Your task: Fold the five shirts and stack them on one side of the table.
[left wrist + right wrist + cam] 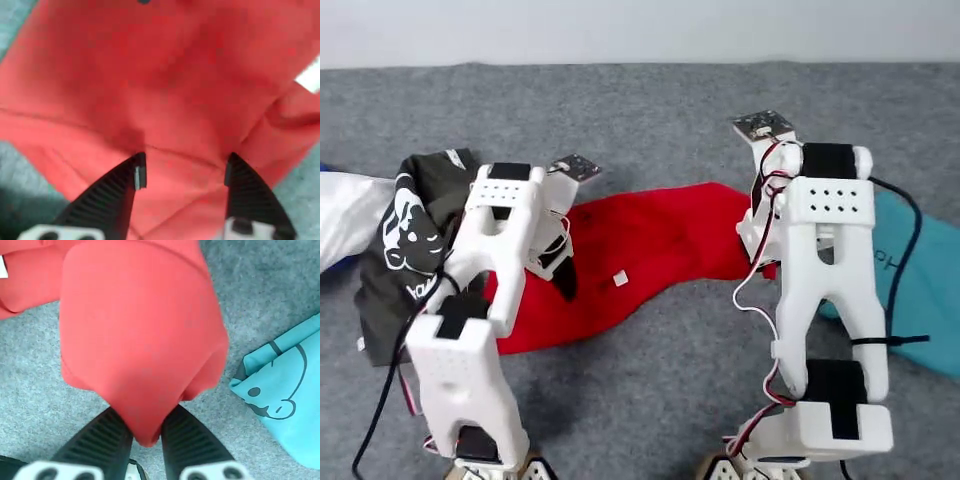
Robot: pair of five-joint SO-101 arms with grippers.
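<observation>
Your left arm (pixel 505 235) is leaning forward and down, the left gripper (pixel 185 172) pointing at the table with its jaws standing wide apart. Your right arm (pixel 825 230) is leaning forward alongside, the right gripper (pixel 147 435) pinching a fold of the red shirt (pixel 140 330).

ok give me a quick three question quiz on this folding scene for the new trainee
1. True or false: the right hand is shut on a fold of the red shirt.
2. Besides the red shirt, which shirt appears in the right wrist view? A) teal shirt B) yellow shirt C) striped shirt
3. Fill in: the left hand hangs over the red shirt with its fingers ____.
Key: 1 true; 2 A; 3 open.
</observation>
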